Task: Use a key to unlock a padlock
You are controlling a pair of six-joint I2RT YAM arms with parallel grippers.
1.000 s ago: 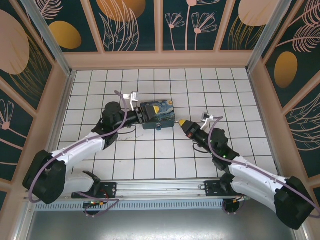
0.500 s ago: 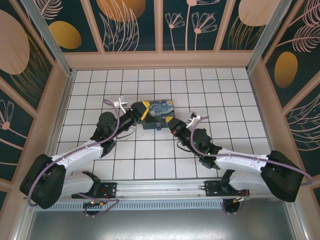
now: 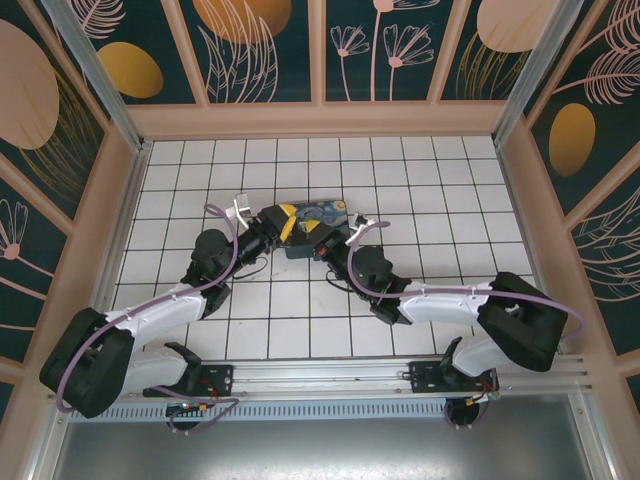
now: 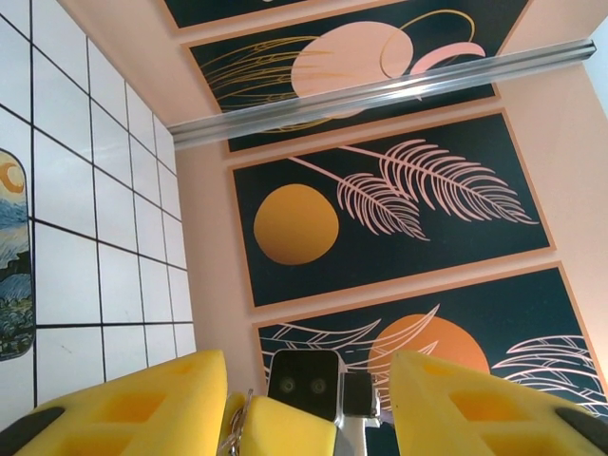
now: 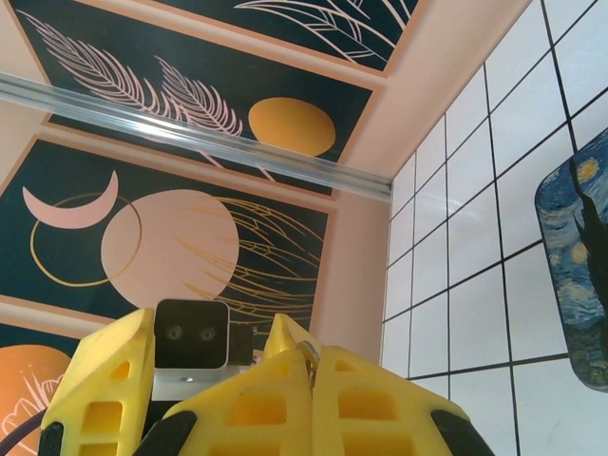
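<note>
Right yellow-tipped claw clamped tight on thin silvery metal bit, key or padlock, can't tell. Left yellow-tipped claw gapes w/ right's tip just in front, over dark-blue swirl-painted box.

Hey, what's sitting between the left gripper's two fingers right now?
Nothing: the closed tip of the right gripper, pinching a small metal loop, sits just in front of the fingers of the left gripper. The left wrist view shows this.
</note>
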